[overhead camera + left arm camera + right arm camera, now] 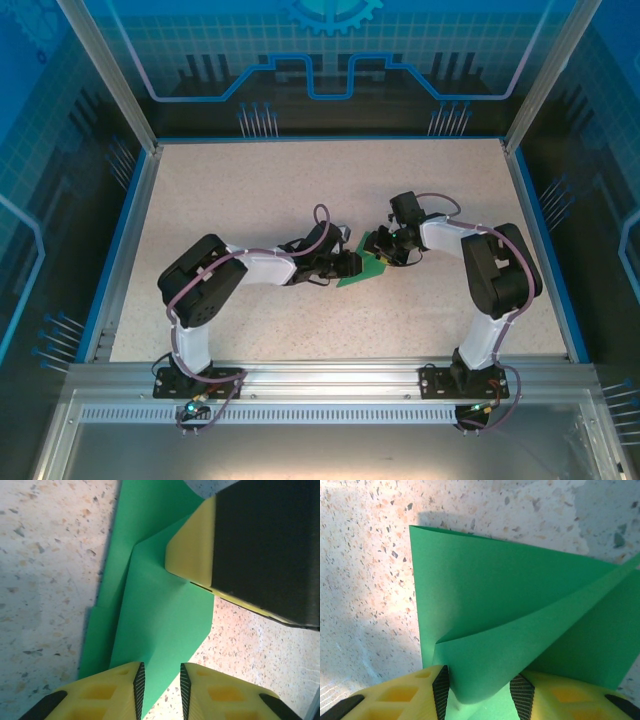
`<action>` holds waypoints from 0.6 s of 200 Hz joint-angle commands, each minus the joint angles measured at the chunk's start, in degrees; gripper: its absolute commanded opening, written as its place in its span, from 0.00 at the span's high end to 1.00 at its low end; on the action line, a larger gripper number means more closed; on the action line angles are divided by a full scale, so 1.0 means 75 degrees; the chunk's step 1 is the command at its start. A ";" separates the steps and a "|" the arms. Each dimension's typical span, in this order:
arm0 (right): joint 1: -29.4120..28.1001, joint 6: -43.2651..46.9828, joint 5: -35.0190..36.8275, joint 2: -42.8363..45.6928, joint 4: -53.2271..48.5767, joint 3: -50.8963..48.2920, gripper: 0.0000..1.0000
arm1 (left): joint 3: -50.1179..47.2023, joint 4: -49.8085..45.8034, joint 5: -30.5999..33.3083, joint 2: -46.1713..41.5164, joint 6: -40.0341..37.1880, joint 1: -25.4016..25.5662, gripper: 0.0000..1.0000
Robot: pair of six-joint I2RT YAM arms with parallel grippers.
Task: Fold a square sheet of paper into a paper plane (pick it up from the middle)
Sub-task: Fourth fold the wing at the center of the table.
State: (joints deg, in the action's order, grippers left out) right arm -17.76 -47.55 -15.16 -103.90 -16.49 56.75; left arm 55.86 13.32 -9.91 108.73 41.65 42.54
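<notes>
The square sheet of paper point(360, 270) is green, creased into overlapping flaps, and lies mid-table between both grippers. In the left wrist view the paper point(160, 605) lies flat, with its near edge running under my left gripper point(162, 680). That gripper's jaws stand slightly apart, and bare table shows in the gap. My left gripper point(350, 265) is at the sheet's left edge. My right gripper point(388, 252) is at the sheet's right edge. One of its yellow fingers point(190, 550) rests on the sheet. A raised flap of the paper point(485, 590) curls up between the parted jaws of my right gripper point(480, 687).
The speckled table point(300, 190) is bordered by a blue rim point(120, 250) and glass walls. Both arms bend inward toward the centre, their wrists close together over the sheet.
</notes>
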 commanded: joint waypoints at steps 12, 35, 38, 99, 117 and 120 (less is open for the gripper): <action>-0.0035 0.0023 0.1271 -0.0767 -0.0825 -0.0386 0.56 | 0.0146 -0.0516 0.0378 0.0175 -0.0127 0.0035 0.72; -0.0035 0.0024 0.1271 -0.0796 -0.0825 -0.0385 0.56 | 0.0157 -0.0536 0.0406 0.0192 -0.0127 0.0041 0.72; -0.0035 0.0024 0.1271 -0.0801 -0.0825 -0.0381 0.56 | 0.0158 -0.0537 0.0402 0.0196 -0.0127 0.0035 0.72; -0.0038 0.0077 0.1283 -0.0902 -0.0888 -0.0316 0.56 | 0.0193 -0.0645 0.0431 0.0268 -0.0080 0.0034 0.76; -0.0046 0.0072 0.1338 -0.0958 -0.0969 -0.0278 0.56 | 0.0217 -0.0712 0.0454 0.0295 -0.0058 0.0035 0.78; -0.0046 0.0079 0.1341 -0.0968 -0.0988 -0.0263 0.56 | 0.0217 -0.0726 0.0463 0.0292 -0.0057 0.0040 0.79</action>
State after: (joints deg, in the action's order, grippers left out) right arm -17.76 -47.53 -15.16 -104.62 -17.67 57.67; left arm 56.27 11.14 -7.73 109.45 41.65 42.54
